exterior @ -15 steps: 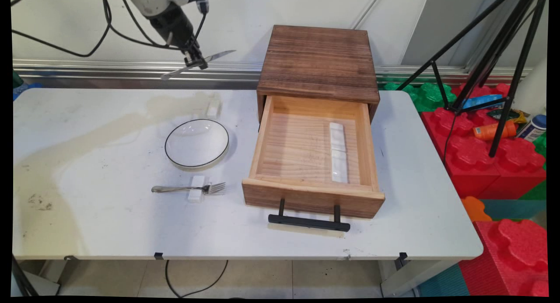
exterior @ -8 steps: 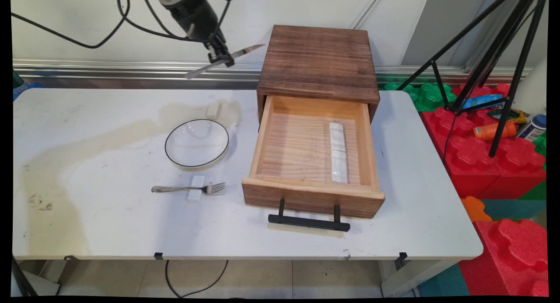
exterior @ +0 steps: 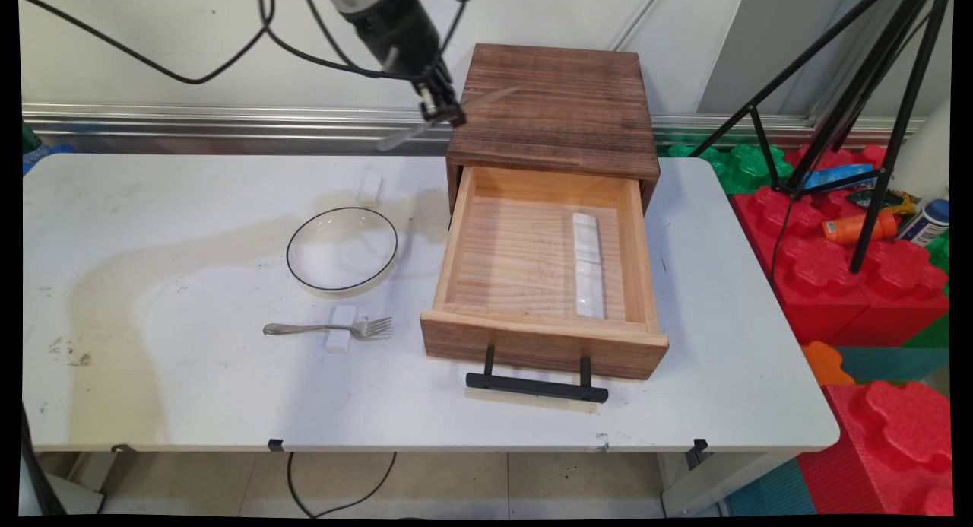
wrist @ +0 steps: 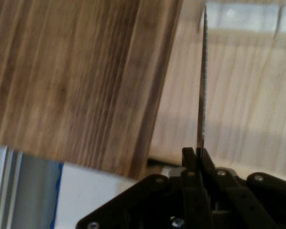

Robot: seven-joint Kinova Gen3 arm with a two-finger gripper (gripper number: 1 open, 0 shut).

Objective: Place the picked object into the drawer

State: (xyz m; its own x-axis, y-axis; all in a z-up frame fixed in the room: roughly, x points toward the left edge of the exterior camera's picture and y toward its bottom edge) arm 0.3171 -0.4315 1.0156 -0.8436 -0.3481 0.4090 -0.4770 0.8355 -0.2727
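While the gripper [exterior: 441, 113] hangs high over the far side of the table [exterior: 190, 382], its claw is pinched on a knife [exterior: 399, 135] at about mid-length. The handle end sticks out to the left and slightly down, and the blade end reaches right over the dark top of the wooden box [exterior: 555, 105]. In the hand view the two fingers are pressed together on the knife [wrist: 203, 86] – the blade stands edge-on and runs straight away from the gripper [wrist: 199, 155]. Beyond it lie the box's dark top on one side and the pale floor of the open drawer [wrist: 248, 95] on the other.

The knife is in the air, clear of everything, above the box's near left corner. The drawer [exterior: 532, 344] is pulled out toward the near side, its black handle [exterior: 537, 387] facing front. Inside, along the right side, lies a long white rest [exterior: 587, 265] – nothing else is in there.

On the table to the left of the drawer sits a black-rimmed plate [exterior: 289, 257]. A fork [exterior: 304, 329] lies near of the plate, propped across a small white block [exterior: 340, 341], its tines pointing right. A second white block [exterior: 370, 186] stands just far of the plate, with nothing on it.
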